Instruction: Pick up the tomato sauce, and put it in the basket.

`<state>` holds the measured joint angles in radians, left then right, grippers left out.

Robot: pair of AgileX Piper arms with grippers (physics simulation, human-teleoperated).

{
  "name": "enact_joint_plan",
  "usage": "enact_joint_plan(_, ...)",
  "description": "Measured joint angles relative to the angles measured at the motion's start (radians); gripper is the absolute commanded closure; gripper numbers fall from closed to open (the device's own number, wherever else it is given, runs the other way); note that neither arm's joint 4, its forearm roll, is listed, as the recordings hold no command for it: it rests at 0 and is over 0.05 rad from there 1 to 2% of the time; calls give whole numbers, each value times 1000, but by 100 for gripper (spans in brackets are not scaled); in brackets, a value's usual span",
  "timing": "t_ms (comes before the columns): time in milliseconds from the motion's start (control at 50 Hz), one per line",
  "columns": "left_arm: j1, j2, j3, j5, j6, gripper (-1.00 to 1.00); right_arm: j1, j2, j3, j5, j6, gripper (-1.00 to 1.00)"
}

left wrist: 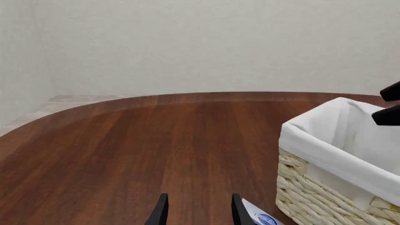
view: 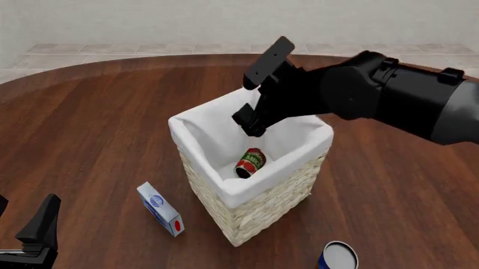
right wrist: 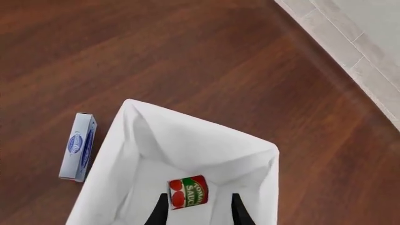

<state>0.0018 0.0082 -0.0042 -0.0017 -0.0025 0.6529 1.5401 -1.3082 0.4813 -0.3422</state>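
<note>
The tomato sauce (view: 250,162), a small red can with a green-and-white band, is inside the basket (view: 258,210), tilted on its side against the white lining. In the right wrist view the can (right wrist: 187,191) shows below and between the fingers, apart from them. My right gripper (view: 247,124) hangs over the basket's opening, open and empty; its own view shows it (right wrist: 200,197) above the basket's rim (right wrist: 187,119). My left gripper (left wrist: 198,197) is open and empty, low at the table's near left (view: 26,204), with the basket (left wrist: 337,154) to its right.
A white-and-blue carton (view: 161,208) lies on the table just left of the basket; it also shows in the right wrist view (right wrist: 80,147) and the left wrist view (left wrist: 262,218). A blue can with a white lid (view: 338,256) stands at the front edge, right of the basket.
</note>
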Motion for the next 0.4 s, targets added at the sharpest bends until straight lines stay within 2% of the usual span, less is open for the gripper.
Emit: enact_joint_plan(400,0,0,0,0,0,-100,9,-48,-35,13,-26,-100)
